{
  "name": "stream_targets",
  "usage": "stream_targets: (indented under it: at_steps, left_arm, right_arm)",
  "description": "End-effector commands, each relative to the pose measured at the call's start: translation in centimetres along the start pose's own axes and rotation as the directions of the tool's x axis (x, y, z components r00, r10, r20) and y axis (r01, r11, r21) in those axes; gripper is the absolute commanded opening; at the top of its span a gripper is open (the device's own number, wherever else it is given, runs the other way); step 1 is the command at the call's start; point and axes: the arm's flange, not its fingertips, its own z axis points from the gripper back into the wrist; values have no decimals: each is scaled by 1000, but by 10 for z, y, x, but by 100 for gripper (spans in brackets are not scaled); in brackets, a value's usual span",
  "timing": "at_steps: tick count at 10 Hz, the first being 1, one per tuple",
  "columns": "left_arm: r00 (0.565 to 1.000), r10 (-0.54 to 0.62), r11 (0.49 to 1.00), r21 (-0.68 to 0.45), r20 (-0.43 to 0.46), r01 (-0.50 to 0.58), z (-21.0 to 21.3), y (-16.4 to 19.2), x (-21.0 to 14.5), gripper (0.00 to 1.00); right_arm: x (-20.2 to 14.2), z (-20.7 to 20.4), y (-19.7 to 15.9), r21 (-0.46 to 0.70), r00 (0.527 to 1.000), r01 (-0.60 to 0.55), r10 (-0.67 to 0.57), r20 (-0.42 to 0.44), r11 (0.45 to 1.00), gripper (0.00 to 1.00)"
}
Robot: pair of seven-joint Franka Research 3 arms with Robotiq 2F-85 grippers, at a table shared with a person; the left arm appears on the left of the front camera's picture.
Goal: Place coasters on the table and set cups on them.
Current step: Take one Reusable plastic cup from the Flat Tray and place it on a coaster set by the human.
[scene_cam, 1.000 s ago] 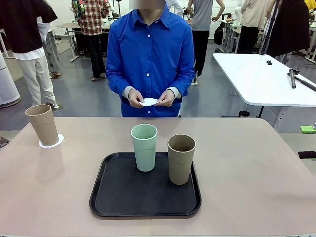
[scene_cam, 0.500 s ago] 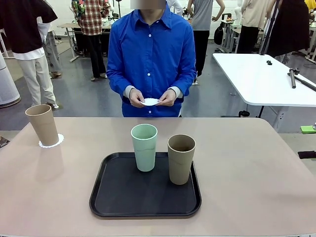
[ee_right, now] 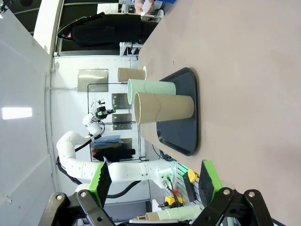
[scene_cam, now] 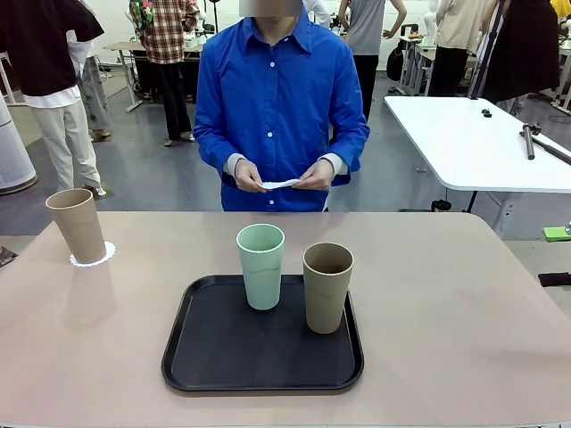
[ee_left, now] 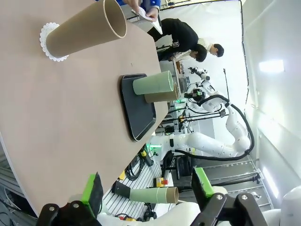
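A tan cup [scene_cam: 78, 225] stands on a white doily coaster [scene_cam: 93, 257] at the table's [scene_cam: 464, 312] far left. On the black tray [scene_cam: 263, 361] in the middle stand a mint cup [scene_cam: 260, 266] and a second tan cup [scene_cam: 327, 287]. Across the table, the person's hands hold another doily [scene_cam: 279, 184] at waist height. In the left wrist view my left gripper [ee_left: 146, 188] is open off the table's edge, facing the cup on its doily [ee_left: 87, 33]. My right gripper [ee_right: 155, 181] is also open, off the edge with nothing in it, facing the tray's tan cup [ee_right: 164, 107].
A white rectangular table [scene_cam: 473, 143] stands behind at the right, and several people stand farther back. Bare tabletop lies to the tray's left and right. A green object [scene_cam: 558, 234] and a black object [scene_cam: 553, 279] sit at the right edge.
The person's hands have shifted slightly, one drawing to the right, and the doily between them now lies flatter. The cups and tray have not moved.
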Motion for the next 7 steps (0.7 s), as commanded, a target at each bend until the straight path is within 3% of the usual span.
stream_targets:
  at_steps: [1, 7]
  left_arm:
    - [1000, 1, 1000, 4, 5, -1, 2, -1, -1, 100]
    - [1000, 1, 1000, 4, 5, -1, 2, -1, -1, 100]
  right_arm:
    - [1, 0, 1, 20, 1000, -10, 10, 4, 1000, 100]
    - [1, 0, 1, 20, 1000, -10, 10, 4, 1000, 100]
